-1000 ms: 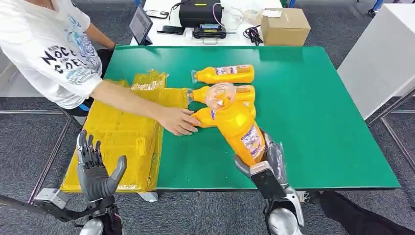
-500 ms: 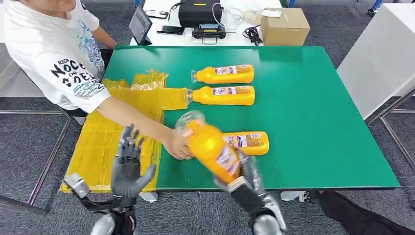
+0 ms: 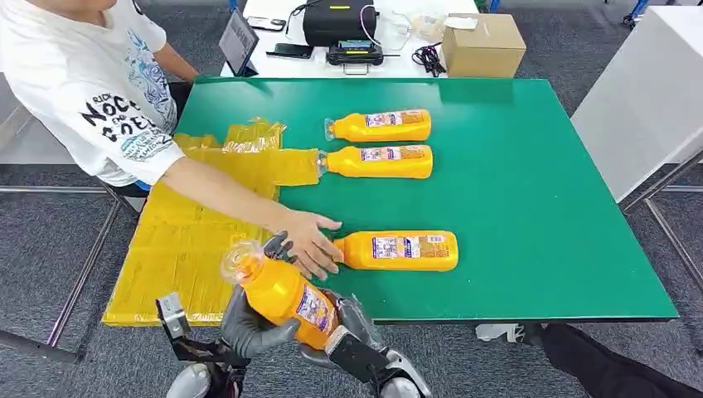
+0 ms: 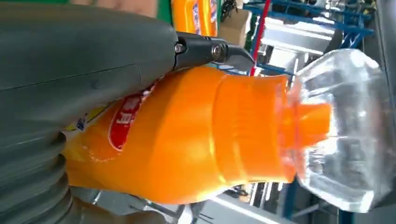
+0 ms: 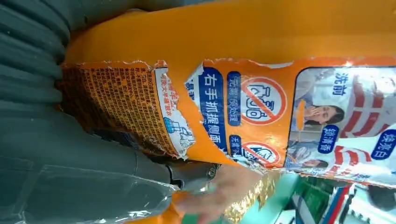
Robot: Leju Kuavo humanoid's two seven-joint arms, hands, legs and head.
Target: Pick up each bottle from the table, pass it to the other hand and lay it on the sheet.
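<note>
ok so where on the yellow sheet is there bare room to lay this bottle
The yellow sheet is bare along its near half, left of the held bottle. Its far right edge is crowded by the person's arm.

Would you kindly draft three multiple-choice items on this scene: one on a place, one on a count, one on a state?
1. Where does the person's hand rest?
A. On the cardboard box
B. At the neck of the nearest lying bottle
C. On the tablet

2. How many bottles lie on the green table?
A. Three
B. One
C. Five

3. How is the raised bottle held?
A. By the person
B. By nothing, it stands on the sheet
C. By both robot hands

Key: 1 B, the fingers reach that bottle's cap end. 2 A, three lie there. 3 C, the left hand and right hand both grip it.
</note>
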